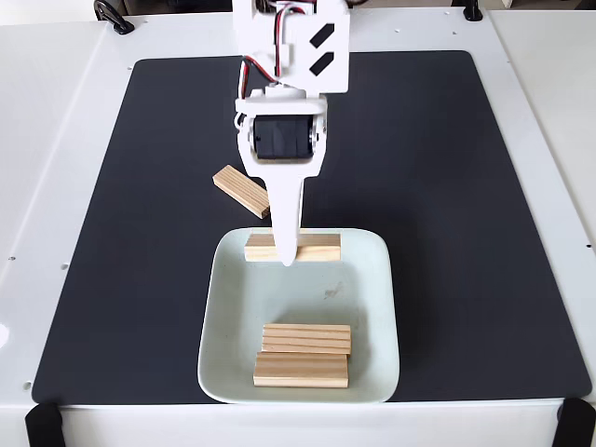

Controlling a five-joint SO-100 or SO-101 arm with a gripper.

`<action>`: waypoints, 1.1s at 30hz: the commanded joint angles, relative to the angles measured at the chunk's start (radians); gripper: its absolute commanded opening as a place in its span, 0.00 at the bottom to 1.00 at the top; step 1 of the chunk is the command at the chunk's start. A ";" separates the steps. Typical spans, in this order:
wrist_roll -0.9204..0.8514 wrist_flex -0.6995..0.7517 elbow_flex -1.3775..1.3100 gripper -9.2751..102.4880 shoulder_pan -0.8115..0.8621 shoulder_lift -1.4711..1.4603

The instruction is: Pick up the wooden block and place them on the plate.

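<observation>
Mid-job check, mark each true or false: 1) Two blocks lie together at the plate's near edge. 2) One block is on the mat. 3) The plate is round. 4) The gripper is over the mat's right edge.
1) True: two blocks lie together on the plate.
2) True: one block lies on the black mat.
3) False: it is square with rounded corners.
4) False: the gripper is at a block on the plate's far rim.

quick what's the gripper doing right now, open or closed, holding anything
Gripper: its tip is at the wooden block on the plate's far rim; it is closed, gripping that block.
</observation>
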 commanded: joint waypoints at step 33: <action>-0.009 0.006 -0.264 0.42 0.009 -0.141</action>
